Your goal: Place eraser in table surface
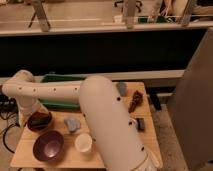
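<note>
My white arm [100, 110] sweeps from the lower right across the light tan table surface [102, 162] to the far left, then bends down. The gripper [33, 111] hangs at the table's left side, right over the back rim of the reddish-brown bowl [39, 122]. A dark blackish shape [42, 118] shows in that bowl just under the gripper; it looks like the eraser, but whether the gripper holds it cannot be told.
A purple bowl [48, 145], a white cup [83, 142] and a grey-blue lump [71, 123] sit at the front. A green tray [59, 78] lies at the back left. A brown object [135, 101] and a small dark striped block [140, 124] lie at the right.
</note>
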Tool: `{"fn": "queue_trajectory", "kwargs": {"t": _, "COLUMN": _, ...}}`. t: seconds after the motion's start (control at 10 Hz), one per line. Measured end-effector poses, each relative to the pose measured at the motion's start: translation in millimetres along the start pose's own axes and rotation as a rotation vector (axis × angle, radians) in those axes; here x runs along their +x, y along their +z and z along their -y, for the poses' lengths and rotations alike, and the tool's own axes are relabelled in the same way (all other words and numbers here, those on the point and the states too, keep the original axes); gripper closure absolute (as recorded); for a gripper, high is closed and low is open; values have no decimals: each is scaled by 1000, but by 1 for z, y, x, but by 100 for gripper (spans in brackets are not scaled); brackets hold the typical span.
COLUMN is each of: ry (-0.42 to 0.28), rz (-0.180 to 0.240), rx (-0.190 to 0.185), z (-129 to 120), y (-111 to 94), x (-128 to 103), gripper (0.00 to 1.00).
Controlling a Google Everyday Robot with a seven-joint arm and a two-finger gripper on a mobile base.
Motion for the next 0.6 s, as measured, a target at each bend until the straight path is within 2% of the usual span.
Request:
{"fn": "queue_trajectory", "kwargs": {"t": 0.1, "ry": 1, "rz": 5, "rx": -6, "z": -1, "y": 2, "x": 0, "gripper": 31}}
{"fn": "queue_trajectory", "kwargs": {"t": 0.6, "ry": 6, "rz": 25, "rx": -24, "z": -4, "y": 9, "x": 1, "gripper": 31}}
